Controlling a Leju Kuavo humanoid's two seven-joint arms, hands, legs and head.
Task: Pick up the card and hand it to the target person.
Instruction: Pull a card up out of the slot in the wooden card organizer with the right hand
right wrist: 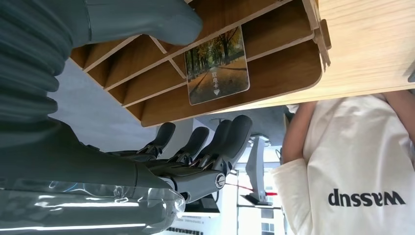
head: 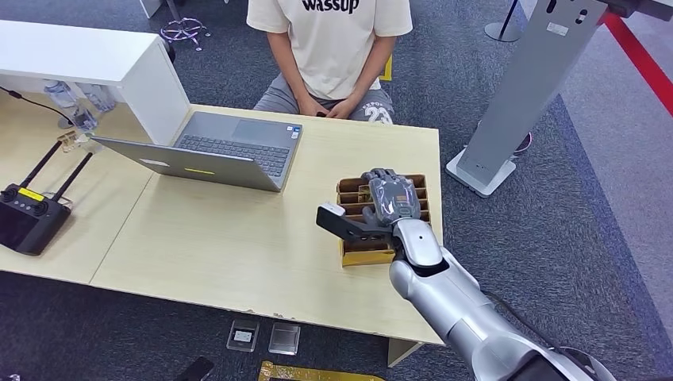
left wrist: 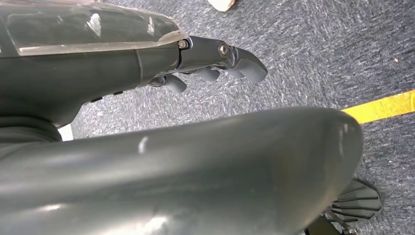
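Right hand (head: 390,198) poised over the wooden slotted card holder (head: 349,252) at the right end of the table (head: 238,246). In the right wrist view the card (right wrist: 217,65) stands on edge in one of the holder's slots, printed with an autumn tree avenue, roughly half of it proud of the dividers. Its flat face looks toward the palm; its long axis runs out of the slot, toward the gap in the hand.

The fingers (right wrist: 230,137) lie side by side, extended, on one side of the card; the thumb (right wrist: 147,19) sits on the other side, over the holder's slats. Hand spread, holding nothing, and a clear gap shows between fingers and card. The card lies between thumb and fingers, not yet touched.

Left hand (left wrist: 215,61) hangs low over carpet, fingers loosely curled in, nothing in them, well away from the table. Right hand is plainly the nearer.

Judgement: the coming move is a closing of thumb and fingers across the card's faces, then a lift along the slot's line. The person (head: 329,48) in a white shirt sits at the table's far edge, beyond the holder.
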